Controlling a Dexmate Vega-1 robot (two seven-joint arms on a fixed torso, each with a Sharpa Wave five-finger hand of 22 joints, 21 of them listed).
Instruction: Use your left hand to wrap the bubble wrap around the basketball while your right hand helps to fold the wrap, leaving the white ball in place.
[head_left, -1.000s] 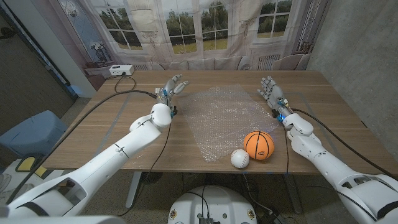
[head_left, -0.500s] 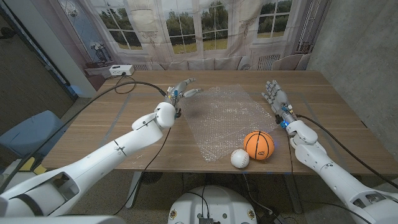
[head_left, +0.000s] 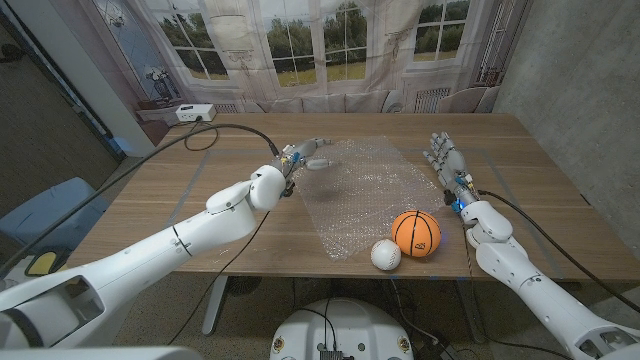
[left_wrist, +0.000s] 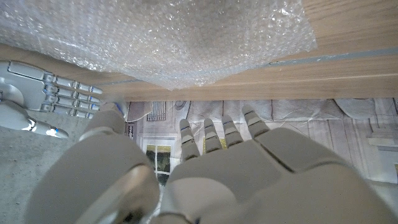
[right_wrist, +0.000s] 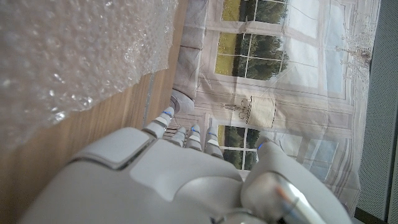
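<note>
Left robot hand (head_left: 312, 156) has reached over the bubble wrap (head_left: 365, 190), fingers spread; right robot hand (head_left: 446, 160) open, palm hidden.

Left wrist view: the left hand (left_wrist: 249, 174), fingers (left_wrist: 214, 138) extended and apart, held nothing. Bubble wrap (left_wrist: 161, 37) lay on the wooden counter (left_wrist: 348, 56). The right hand (left_wrist: 43, 93) showed beside the wrap's edge.

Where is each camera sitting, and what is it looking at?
Head view: on the robot's head, looking down at the table, bubble wrap, basketball, white ball; both arms show.
Left wrist view: on the left wrist, looking along the left hand at the wrap's edge.
Right wrist view: on the right wrist, looking along the right hand past the wrap.
All share the bubble wrap.
</note>
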